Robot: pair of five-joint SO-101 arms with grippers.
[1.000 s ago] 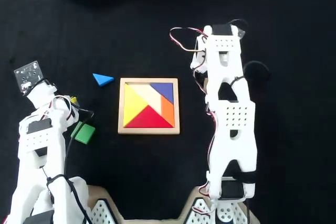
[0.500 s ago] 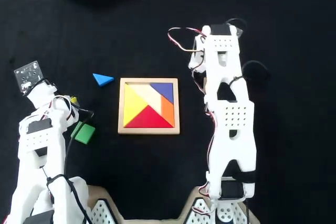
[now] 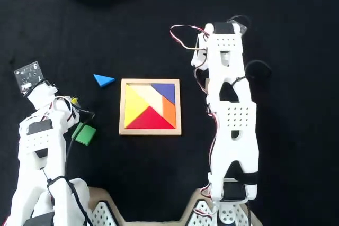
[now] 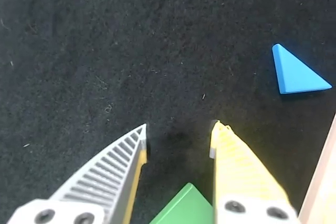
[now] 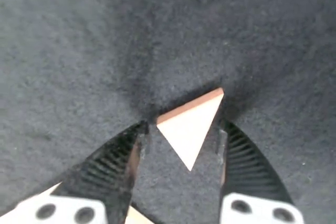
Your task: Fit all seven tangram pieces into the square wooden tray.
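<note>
The right gripper barely shifted, still parted around the pale wooden triangle; lower left, the left gripper stayed wide over the green block.

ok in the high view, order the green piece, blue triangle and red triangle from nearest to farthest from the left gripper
1. Green piece, right beside the left gripper.
2. Blue triangle, loose, left of the tray.
3. Red triangle, inside the tray, on its near side.
</note>
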